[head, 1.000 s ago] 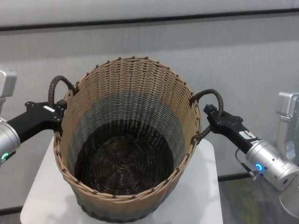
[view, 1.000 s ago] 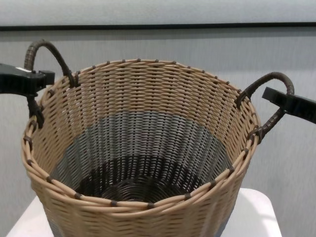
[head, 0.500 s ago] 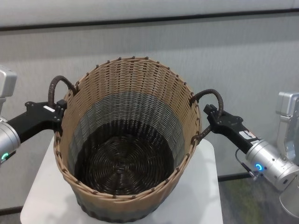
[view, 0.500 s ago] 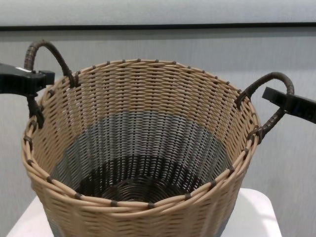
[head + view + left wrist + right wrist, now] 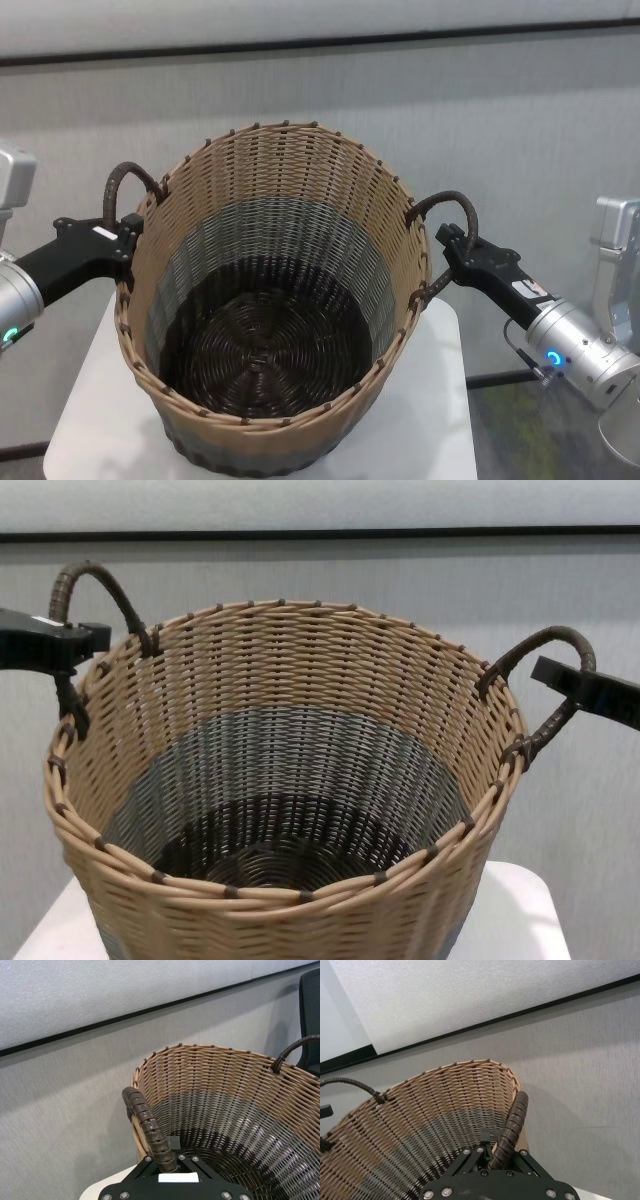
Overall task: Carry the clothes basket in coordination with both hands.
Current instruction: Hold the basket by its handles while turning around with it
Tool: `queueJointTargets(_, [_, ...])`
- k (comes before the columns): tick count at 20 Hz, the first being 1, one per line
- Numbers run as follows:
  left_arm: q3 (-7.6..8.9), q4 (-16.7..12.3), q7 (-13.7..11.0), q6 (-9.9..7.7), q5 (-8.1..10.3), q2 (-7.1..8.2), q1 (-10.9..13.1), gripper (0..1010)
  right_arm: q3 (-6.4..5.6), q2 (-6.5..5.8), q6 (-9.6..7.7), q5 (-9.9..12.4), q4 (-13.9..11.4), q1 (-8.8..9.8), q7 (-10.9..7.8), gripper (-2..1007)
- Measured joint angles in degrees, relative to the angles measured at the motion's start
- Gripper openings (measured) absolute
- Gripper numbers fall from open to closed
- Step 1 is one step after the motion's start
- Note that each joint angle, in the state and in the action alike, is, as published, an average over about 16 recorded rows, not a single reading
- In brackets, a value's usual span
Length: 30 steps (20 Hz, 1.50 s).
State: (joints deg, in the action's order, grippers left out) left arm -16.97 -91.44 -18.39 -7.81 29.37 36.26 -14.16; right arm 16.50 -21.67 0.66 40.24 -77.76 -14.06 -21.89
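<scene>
On the white table (image 5: 440,420) I see the clothes basket (image 5: 270,330), centred between both arms. Left hand (image 5: 120,243) is clamped tight on the left loop handle (image 5: 125,185); right hand (image 5: 450,245) is clamped tight on the right loop handle (image 5: 450,205). Basket base rests on the table.

You have the clothes basket (image 5: 270,330) upright on the white table (image 5: 440,420), its inside empty. Its tan wicker darkens through grey to brown, with wrapped loop handles at both sides.
</scene>
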Motion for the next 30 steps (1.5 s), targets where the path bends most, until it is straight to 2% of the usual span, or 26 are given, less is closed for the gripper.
queueJointTargets(11, [1.1, -0.45, -0.3, 0.5, -0.74, -0.59, 0.48, 0, 0.14, -0.47, -0.05, -1.47, -1.14, 0.05, -0.44, 93])
queueJointTargets(20, [4.01, -2.75, -0.08, 0.62, -1.18, -1.25, 1.53, 0, 0.69, -2.24, 0.51, -6.4, -4.68, -0.48, -0.77, 93])
queueJointTargets(25, [6.07, -4.95, -0.1, -0.74, -0.15, -1.61, 1.85, 0, 0.89, -3.47, 0.42, -9.65, -7.6, -1.16, -0.95, 93])
queueJointTargets(30, [7.99, -7.32, -0.07, -3.48, 2.22, -1.84, 1.9, 0, 0.66, -4.31, -0.28, -11.86, -10.43, -1.95, -1.03, 93])
